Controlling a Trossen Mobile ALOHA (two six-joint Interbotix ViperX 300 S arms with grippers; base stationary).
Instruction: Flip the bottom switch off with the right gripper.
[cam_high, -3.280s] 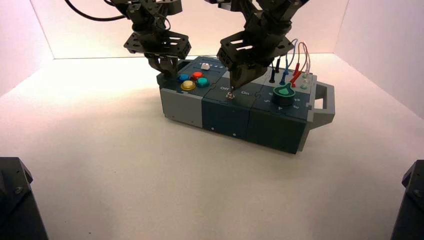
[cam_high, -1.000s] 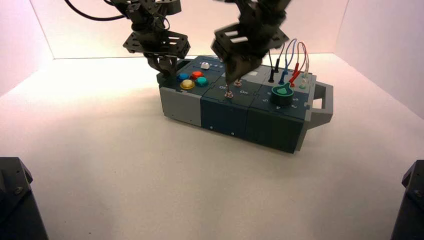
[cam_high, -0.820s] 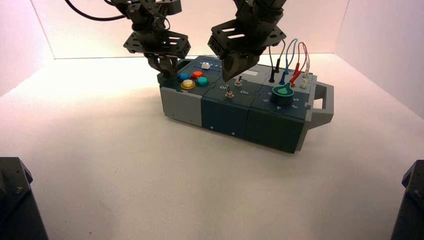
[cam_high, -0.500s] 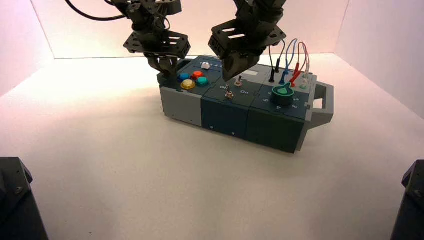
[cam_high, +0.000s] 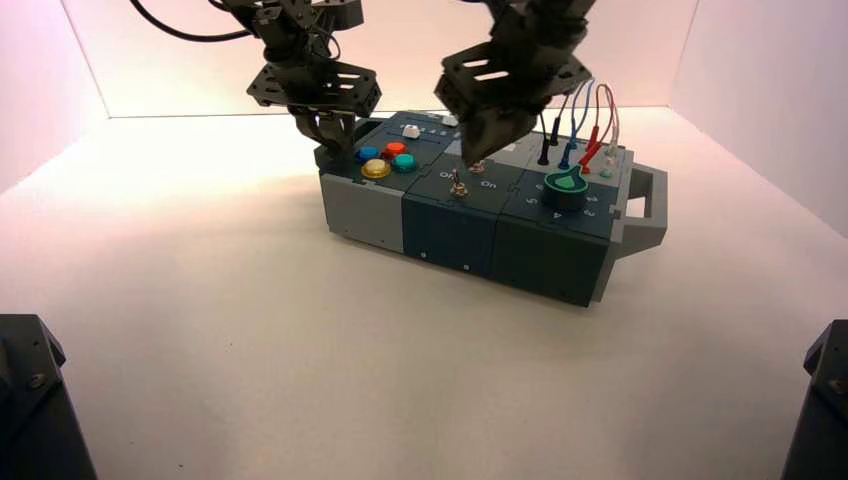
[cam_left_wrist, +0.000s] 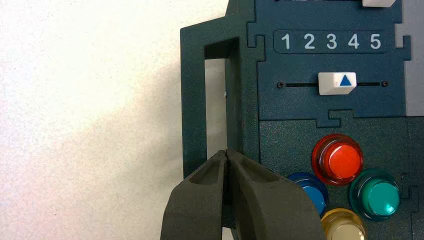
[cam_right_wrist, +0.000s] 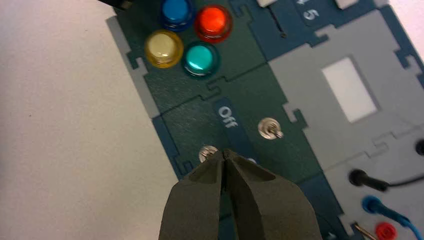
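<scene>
The right gripper (cam_high: 478, 158) has its two fingers (cam_right_wrist: 197, 200) pressed together, with nothing between them. They are up over the middle of the box (cam_high: 450, 245), by the far switch (cam_high: 477, 168). The bottom switch (cam_high: 458, 189) is the little silver one on the near middle part, just beside the word "Off". In the right wrist view, the fingers hide some of it.

The left gripper (cam_left_wrist: 226, 154) is parked over the box's left end, near the left handle (cam_left_wrist: 194, 100). Its fingers are shut too, and hold nothing.

Next to that handle are four round buttons: blue (cam_high: 367, 154), red (cam_high: 395, 149), yellow (cam_high: 376, 169) and green (cam_high: 403, 162). Behind them is a white slider (cam_left_wrist: 337, 83). Its blue triangle sits between the 3 and the 4. One more white slider (cam_high: 450, 120) is farther back.

A white rectangle (cam_right_wrist: 350, 90) is on the gray part in the far middle. On the right side, a green knob (cam_high: 566, 187) is at the near edge. Black, blue, red and white wires (cam_high: 600, 110) loop up behind it. The right handle (cam_high: 650, 205) sticks out past them. The box sits a bit turned on the pale bench (cam_high: 300, 370).
</scene>
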